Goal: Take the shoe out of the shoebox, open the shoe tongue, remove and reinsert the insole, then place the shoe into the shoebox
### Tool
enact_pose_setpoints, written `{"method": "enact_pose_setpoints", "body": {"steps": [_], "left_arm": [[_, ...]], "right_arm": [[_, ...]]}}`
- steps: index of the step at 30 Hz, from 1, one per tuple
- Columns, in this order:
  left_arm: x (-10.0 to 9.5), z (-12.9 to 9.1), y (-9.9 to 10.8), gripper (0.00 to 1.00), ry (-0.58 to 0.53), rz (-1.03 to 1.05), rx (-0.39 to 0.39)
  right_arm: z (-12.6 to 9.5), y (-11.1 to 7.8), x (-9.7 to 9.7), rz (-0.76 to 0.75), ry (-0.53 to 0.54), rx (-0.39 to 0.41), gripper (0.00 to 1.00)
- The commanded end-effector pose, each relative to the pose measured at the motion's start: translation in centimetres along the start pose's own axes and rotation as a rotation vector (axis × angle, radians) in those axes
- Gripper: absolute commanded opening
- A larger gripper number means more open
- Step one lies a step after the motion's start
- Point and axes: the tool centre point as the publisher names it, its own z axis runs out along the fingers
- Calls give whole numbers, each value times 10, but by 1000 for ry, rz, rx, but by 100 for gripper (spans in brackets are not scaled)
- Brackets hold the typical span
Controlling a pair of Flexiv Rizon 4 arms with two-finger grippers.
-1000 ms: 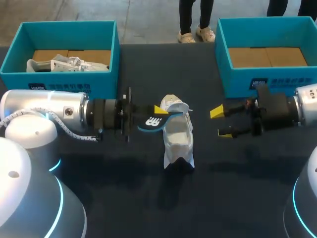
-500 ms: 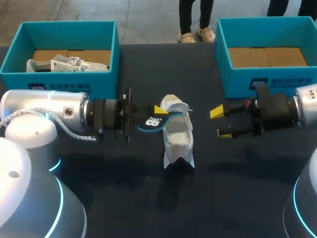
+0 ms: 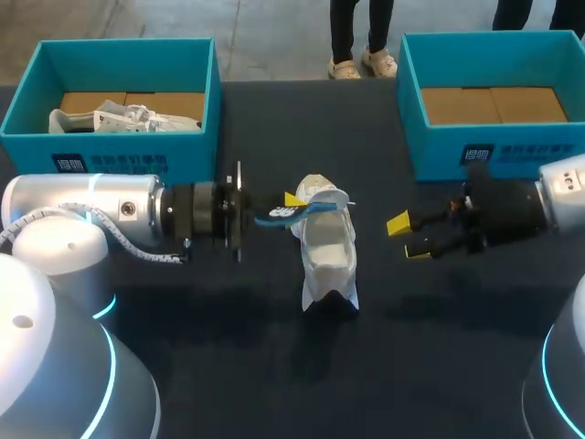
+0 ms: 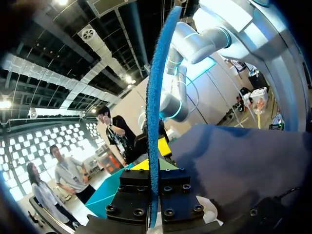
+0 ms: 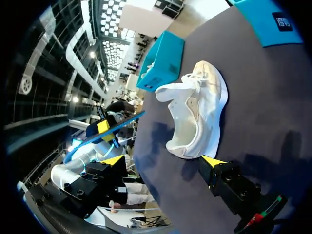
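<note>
A white shoe (image 3: 327, 245) lies on the dark table near the middle, its opening facing up; in the right wrist view the shoe (image 5: 197, 109) is just ahead of the fingers. My left gripper (image 3: 287, 207) hovers at the shoe's left side, shut on a blue insole (image 3: 309, 209) that stands on edge over the shoe's collar. In the left wrist view the insole (image 4: 158, 97) rises as a thin blue strip from between the fingers of the left gripper (image 4: 155, 168). My right gripper (image 3: 409, 237) is open to the right of the shoe, holding nothing. The right gripper (image 5: 162, 163) shows both yellow tips wide apart.
A teal shoebox (image 3: 37, 137) at the back left holds another white shoe (image 3: 119, 119). A second teal shoebox (image 3: 416, 137) at the back right shows only its cardboard floor. The table in front of the shoe is bare.
The left gripper has barely moved, and the insole has only tilted slightly. The right gripper has shifted slightly nearer and turned a little.
</note>
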Motion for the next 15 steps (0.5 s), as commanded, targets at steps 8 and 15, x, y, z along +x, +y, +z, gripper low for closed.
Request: {"method": "enact_pose_setpoints", "body": {"steps": [8, 15], "left_arm": [[5, 19, 14, 0, -24, -44, -14], [1, 23, 22, 0, -43, -54, -38]], "right_arm": [[37, 2, -7, -72, -127, 45, 100], [47, -5, -8, -95, -189, -34, 100]]}}
